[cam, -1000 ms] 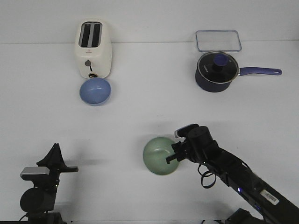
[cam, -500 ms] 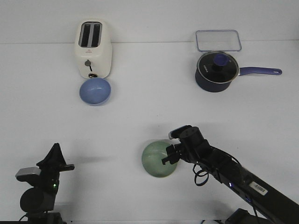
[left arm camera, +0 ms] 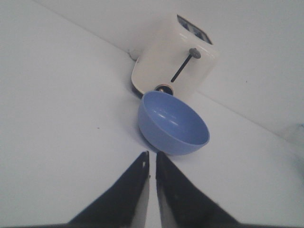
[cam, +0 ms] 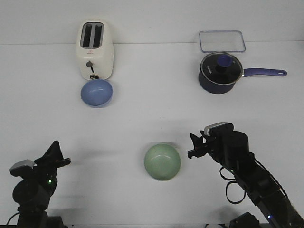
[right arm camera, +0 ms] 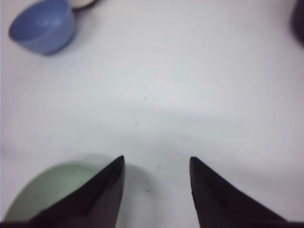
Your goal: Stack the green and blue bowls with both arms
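Bowls remain unstacked: the green bowl [cam: 162, 162] sits alone on the white counter [cam: 142, 123], just beside the right gripper [cam: 194, 145], whose fingers [right arm camera: 107, 190] are partly open and hold nothing. The blue bowl [cam: 97, 92] rests well apart from it, against the toaster [cam: 95, 49], ahead of the left gripper [left arm camera: 151, 164], whose fingers [left arm camera: 140, 178] are nearly closed and empty. Neither bowl is held; by the look of it, the whole stacking job lies ahead.

The pale green bowl [cam: 162, 162] sits upright and empty on the table near its front edge. The periwinkle blue bowl [cam: 97, 92], the same size and also upright and empty, sits well apart, farther back on the left.
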{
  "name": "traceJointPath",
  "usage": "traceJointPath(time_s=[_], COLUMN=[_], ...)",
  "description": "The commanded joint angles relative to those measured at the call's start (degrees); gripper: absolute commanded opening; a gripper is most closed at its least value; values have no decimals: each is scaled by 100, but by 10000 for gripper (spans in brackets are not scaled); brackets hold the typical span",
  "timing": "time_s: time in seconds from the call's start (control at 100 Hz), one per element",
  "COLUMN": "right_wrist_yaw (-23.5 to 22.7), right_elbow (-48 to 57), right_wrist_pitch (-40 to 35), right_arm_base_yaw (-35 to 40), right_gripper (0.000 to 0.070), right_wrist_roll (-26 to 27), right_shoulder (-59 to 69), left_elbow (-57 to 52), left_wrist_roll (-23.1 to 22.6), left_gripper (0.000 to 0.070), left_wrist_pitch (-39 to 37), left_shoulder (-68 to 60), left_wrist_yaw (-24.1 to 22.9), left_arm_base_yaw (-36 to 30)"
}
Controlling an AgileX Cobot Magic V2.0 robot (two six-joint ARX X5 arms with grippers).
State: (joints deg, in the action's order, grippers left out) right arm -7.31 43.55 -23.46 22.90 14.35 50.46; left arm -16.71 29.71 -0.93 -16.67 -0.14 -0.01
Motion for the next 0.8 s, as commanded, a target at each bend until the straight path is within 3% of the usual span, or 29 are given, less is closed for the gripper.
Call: traceJointPath(time_s=[0.0, 0.21, 0.24, 0.33, 0.39, 0.79], right_wrist_yaw=[0, -17, -17, -17, -15, -9], right_elbow=[37, 37, 37, 37, 37, 37], right_wrist_pitch=[-20, -151, -155, -162, -179, -195], right_arm_base_yaw=[-74, -201, -201, -201, -201, -201], right_gripper=[279, 279, 279, 279, 279, 279], right_wrist_roll=[-96, -181, -208, -234, -256, -378], right_shoulder=[-24, -52, -52, -55, -52, -52], left_elbow=[-385, -1777, -1987, -2627, -3018, -5226], left_wrist_roll=[-114, -634, -673, -748, -789, -866], left_gripper=[13, 35, 90, 396, 519, 539], left_wrist_pitch=[-39, -42, -42, -46, -46, 26], left_shoulder=[-671, -3274, -3626, -4640, -5226, -8323], left_wrist_yaw=[101, 695, 730, 752, 752, 776], left_arm_base_yaw=[11, 11, 11, 13, 17, 22])
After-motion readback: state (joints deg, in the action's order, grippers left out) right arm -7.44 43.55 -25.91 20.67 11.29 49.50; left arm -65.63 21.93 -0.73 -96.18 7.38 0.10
